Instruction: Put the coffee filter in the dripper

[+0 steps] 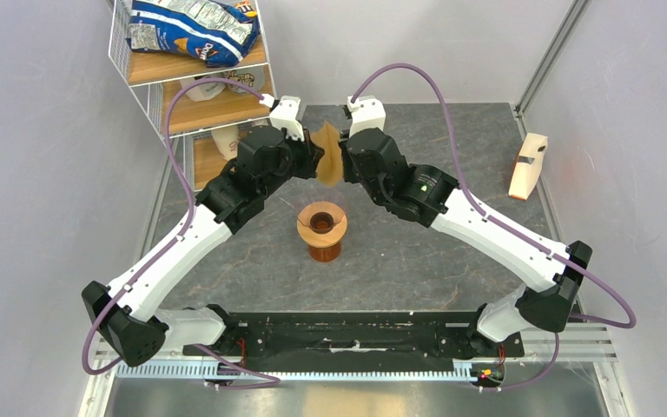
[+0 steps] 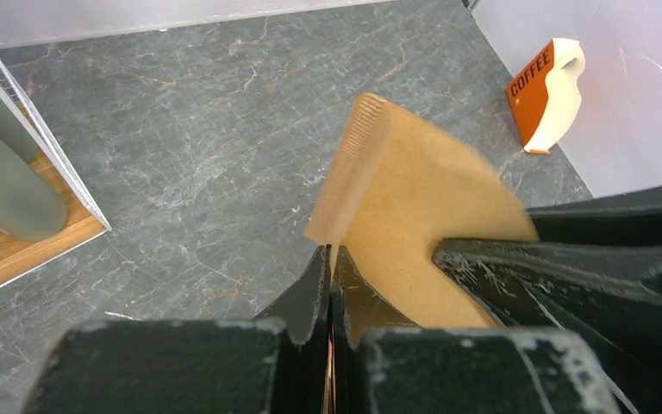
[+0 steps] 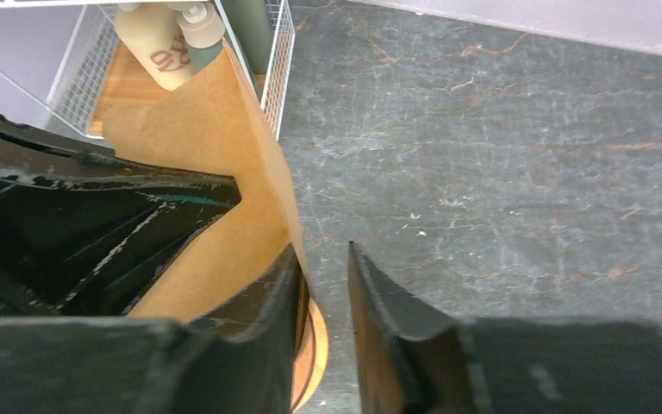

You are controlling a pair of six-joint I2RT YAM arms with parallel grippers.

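The tan coffee filter (image 1: pixel 329 163) hangs upright in the air between my two wrists, above and behind the dripper (image 1: pixel 321 219). The dripper is a light-wood ring sitting on an amber glass vessel (image 1: pixel 323 250). My left gripper (image 2: pixel 334 252) is shut on the filter's (image 2: pixel 414 190) ribbed seam edge. My right gripper (image 3: pixel 323 254) is open; the filter's (image 3: pixel 215 138) edge lies along the inner side of its left finger (image 3: pixel 276 293), and the other finger stands apart from it. A slice of the wooden ring (image 3: pixel 315 345) shows below the right fingers.
A wire shelf (image 1: pixel 152 95) at the back left holds a chip bag (image 1: pixel 195 30) and bottles (image 3: pixel 168 39). A pale stand marked COFFEE (image 2: pixel 545 95) lies at the table's right edge (image 1: pixel 528 165). The grey stone tabletop (image 1: pixel 452 139) spreads around the dripper.
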